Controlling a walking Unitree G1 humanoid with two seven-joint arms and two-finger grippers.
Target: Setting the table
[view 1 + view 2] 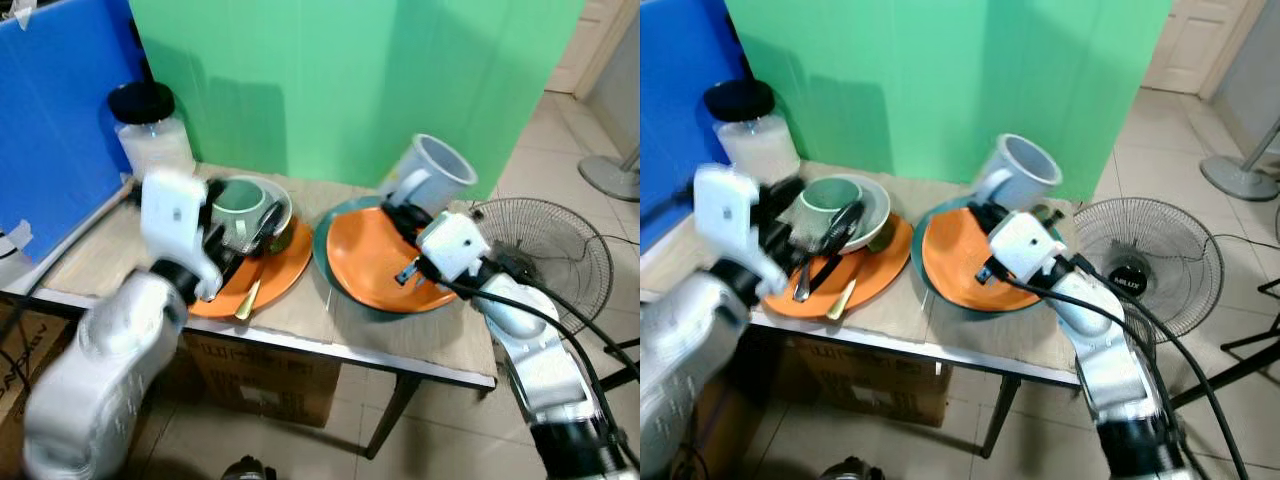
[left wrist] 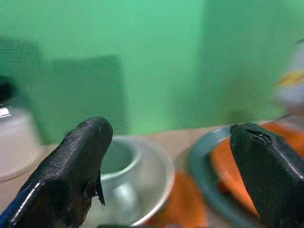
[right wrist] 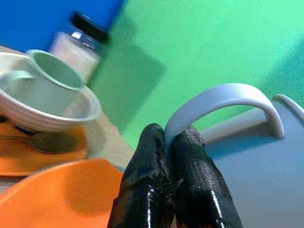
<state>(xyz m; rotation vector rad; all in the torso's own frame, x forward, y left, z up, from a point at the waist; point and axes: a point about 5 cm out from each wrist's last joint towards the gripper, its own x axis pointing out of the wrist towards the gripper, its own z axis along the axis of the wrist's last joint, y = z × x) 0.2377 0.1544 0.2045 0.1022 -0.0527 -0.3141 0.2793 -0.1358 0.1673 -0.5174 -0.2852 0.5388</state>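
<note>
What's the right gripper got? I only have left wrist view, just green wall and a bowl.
Observer: The right gripper is shut on the handle of the grey mug, which is tilted above the orange plate.
Operator: Left gripper over anything?
Observer: The left gripper is open, by the white bowl that holds a green cup.
Operator: Cutlery out?
Observer: A gold spoon lies on the other orange plate, under that bowl.
</note>
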